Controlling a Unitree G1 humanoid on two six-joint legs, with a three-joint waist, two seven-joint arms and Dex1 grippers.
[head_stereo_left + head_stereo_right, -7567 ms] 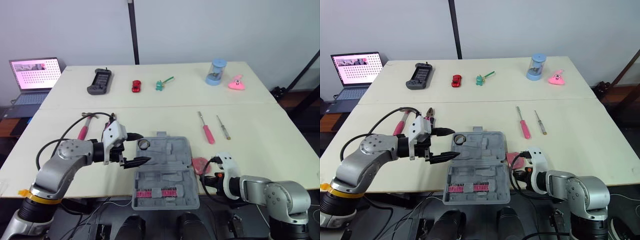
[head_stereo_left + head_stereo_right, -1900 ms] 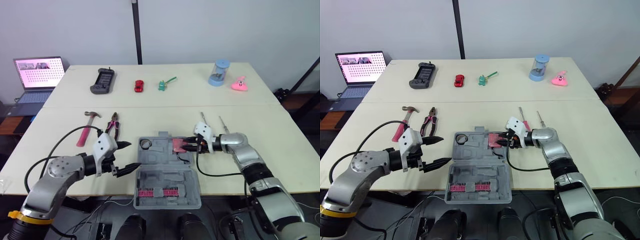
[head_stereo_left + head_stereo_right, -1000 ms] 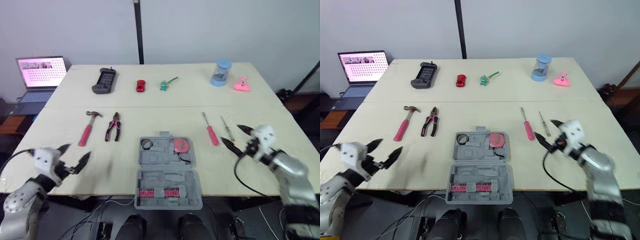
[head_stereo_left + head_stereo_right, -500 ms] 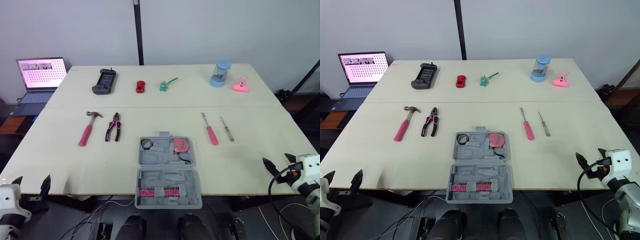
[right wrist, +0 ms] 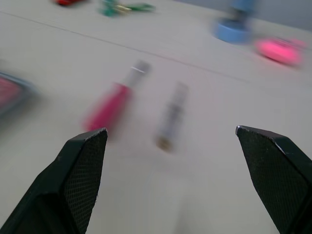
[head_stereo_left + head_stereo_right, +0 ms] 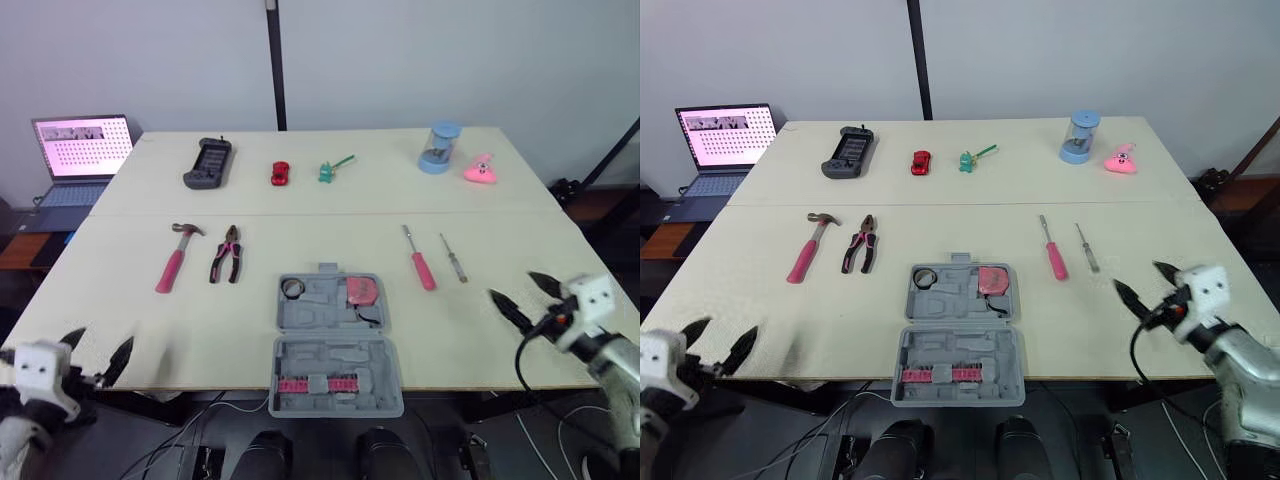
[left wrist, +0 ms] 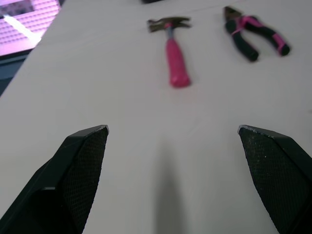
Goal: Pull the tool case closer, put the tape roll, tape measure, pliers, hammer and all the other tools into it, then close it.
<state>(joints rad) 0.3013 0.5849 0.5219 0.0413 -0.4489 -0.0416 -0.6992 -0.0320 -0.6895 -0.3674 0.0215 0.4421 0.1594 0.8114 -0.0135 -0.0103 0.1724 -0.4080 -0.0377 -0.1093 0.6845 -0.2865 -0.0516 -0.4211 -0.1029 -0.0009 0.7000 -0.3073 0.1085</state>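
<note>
- left gripper [image 6: 97, 350]: fingers spread wide, holding nothing, at the near edge of the table [image 6: 300, 212]; hammer [image 6: 172, 258] and pliers [image 6: 226, 255] lie side by side ahead of it, well apart from its tips.
- right gripper [image 6: 515, 288]: fingers spread, empty; red screwdriver [image 6: 419, 262] and slim screwdriver [image 6: 453, 258] lie ahead of it.
- tool case [image 6: 338, 345]: open, between the two grippers; tape roll [image 6: 291, 289] and tape measure [image 6: 361, 290] sit in its far half.

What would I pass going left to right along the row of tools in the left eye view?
In order: hammer → pliers → tool case → pink screwdriver → thin screwdriver.
</note>
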